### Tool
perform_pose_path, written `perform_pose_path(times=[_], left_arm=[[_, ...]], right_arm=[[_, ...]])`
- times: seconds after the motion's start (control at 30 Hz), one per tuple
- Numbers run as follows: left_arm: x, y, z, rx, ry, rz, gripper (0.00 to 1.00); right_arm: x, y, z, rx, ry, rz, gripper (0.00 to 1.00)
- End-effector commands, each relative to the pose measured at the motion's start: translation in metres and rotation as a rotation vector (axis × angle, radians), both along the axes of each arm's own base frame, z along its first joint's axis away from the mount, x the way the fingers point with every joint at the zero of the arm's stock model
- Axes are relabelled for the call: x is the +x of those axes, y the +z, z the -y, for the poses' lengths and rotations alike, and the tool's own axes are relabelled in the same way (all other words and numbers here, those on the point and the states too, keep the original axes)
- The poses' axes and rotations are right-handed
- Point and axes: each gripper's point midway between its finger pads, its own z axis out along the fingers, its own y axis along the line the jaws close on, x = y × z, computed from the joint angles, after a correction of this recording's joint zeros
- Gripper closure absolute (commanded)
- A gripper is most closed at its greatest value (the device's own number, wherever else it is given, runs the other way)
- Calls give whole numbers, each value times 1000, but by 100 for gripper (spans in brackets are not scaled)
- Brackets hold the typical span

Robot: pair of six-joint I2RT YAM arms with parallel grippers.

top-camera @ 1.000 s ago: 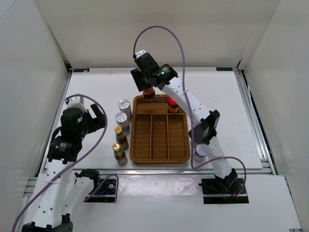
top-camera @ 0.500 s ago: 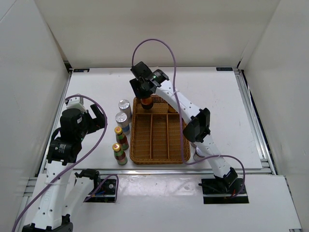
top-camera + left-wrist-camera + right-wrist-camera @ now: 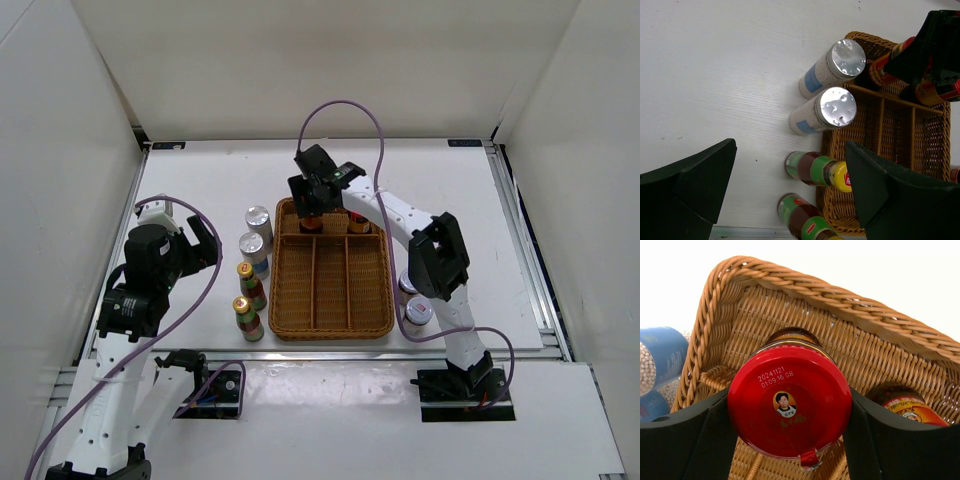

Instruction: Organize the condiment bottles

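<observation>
– Wicker tray [image 3: 330, 290]: where does it sit?

– In the middle of the white table [image 3: 450, 190], between the two arms. One cross compartment runs along its far end, and three long lanes lie nearer the arm bases.

– And the right gripper [image 3: 312, 205]?

– It reaches over the tray's far left corner. In the right wrist view its fingers [image 3: 687, 440] press on both sides of a red cap, so the jaws are pinching the red-capped bottle [image 3: 790, 400]. That bottle stands upright, low inside the far left corner of the cross compartment.

– Does its base touch the bottom?

– I cannot tell; the cap hides it.

– What else is in the tray?

– A second red-capped bottle [image 3: 905, 407], to the right in the same far strip and apart from the held one.

– The left gripper [image 3: 188, 238]?

– It hangs above the table to the left of the tray, jaws spread wide and gripping nothing.

– What does its camera look down on?

– A row of four bottles along the outside of the tray's left wall. The far silver-capped bottle [image 3: 846, 57] stands by the tray's far corner, with the near silver-capped bottle [image 3: 837, 106] just beside it. Closer to the bases stand the first yellow-capped bottle [image 3: 820, 170] and the second yellow-capped bottle [image 3: 805, 225], both with green labels.

– And on the right side?

– Two short silver-lidded jars [image 3: 418, 312] stand on the table just beside the tray's right wall. The farther one is partly hidden behind the right arm.
</observation>
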Motion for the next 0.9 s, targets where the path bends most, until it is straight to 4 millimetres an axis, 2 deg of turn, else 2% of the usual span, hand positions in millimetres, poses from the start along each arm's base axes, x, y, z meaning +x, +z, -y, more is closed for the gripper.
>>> perform_pose_path(times=[0.0,0.03,0.07,0.1,0.17,0.27,0.4,0.43,0.47,0.53,0.57,0.6,0.63,0.67,0.7,0.73,0.77,0.8,0.83,0.87], left_arm=[[2,7,2,-3,-15,31,0],[2,7,2,-3,-15,31,0],[2,7,2,-3,-15,31,0],[2,7,2,-3,-15,31,0],[3,5,3,-2,-15,22,0],[3,5,3,-2,-15,22,0],[3,5,3,-2,-15,22,0],[3,5,3,-2,-15,22,0],[3,5,3,-2,-15,22,0],[3,5,3,-2,-15,22,0],[3,5,3,-2,-15,22,0],[3,5,1,2,-7,23,0],[3,5,1,2,-7,23,0],[3,5,1,2,-7,23,0],[3,5,1,2,-7,23,0],[3,5,1,2,-7,23,0],[3,5,3,-2,-15,22,0],[4,3,3,0,-15,13,0],[4,3,3,0,-15,13,0],[4,3,3,0,-15,13,0]], right_arm=[[18,51,-18,123,12,142,71],[18,53,-18,123,12,142,64],[18,53,-17,118,18,146,43],[16,56,-16,118,18,146,33],[18,69,-15,123,12,161,17],[19,88,-8,105,-2,186,0],[21,153,9,106,-17,308,0],[22,183,14,118,-18,364,0],[17,192,23,101,-32,365,0],[11,224,46,77,-76,422,0],[6,227,51,70,-76,416,0],[-3,240,65,78,-86,426,0],[-12,231,83,59,-134,390,0],[-12,231,83,59,-135,390,0],[-28,219,99,22,-141,355,0],[-34,213,112,9,-171,342,0],[-54,231,134,36,-199,371,0],[-66,194,147,-10,-227,316,0],[-74,187,162,5,-258,316,0],[-96,209,187,90,-296,378,0]])
